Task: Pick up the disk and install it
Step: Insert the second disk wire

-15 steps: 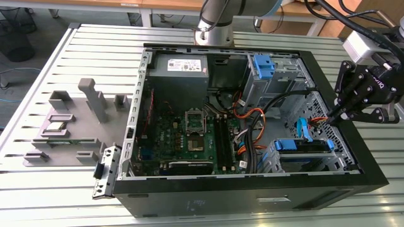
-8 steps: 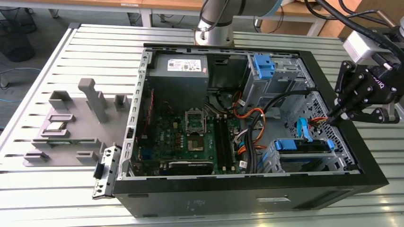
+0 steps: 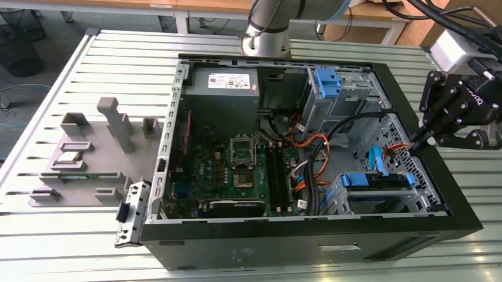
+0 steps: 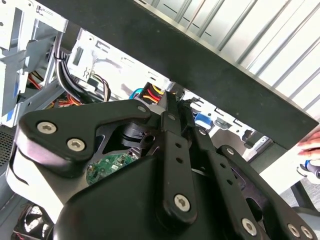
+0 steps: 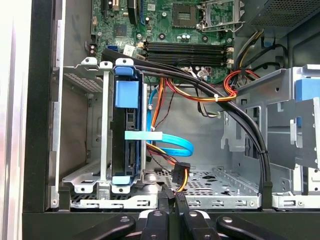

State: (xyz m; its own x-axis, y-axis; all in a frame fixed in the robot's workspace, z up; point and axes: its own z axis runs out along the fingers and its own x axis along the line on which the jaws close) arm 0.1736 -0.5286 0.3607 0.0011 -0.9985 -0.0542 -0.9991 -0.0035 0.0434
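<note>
The disk [image 3: 378, 183] sat in the drive cage at the computer case's [image 3: 314, 247] four o'clock corner in the exterior view, seated edge-on in the first wrist view. The gripper [image 3: 413, 143] hung at three o'clock over the case rim, jaws drawn narrow, holding nothing.

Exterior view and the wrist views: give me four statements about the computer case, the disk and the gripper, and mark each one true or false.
1. The computer case lies open, with the motherboard exposed. True.
2. The gripper holds the disk. False: the disk stands in the drive cage, and the gripper is shut on nothing.
3. The gripper is over the case's edge at the exterior view's right. True.
4. The grey fixtures sit inside the case. False: they stand on the table, at the exterior view's left of the case.
</note>
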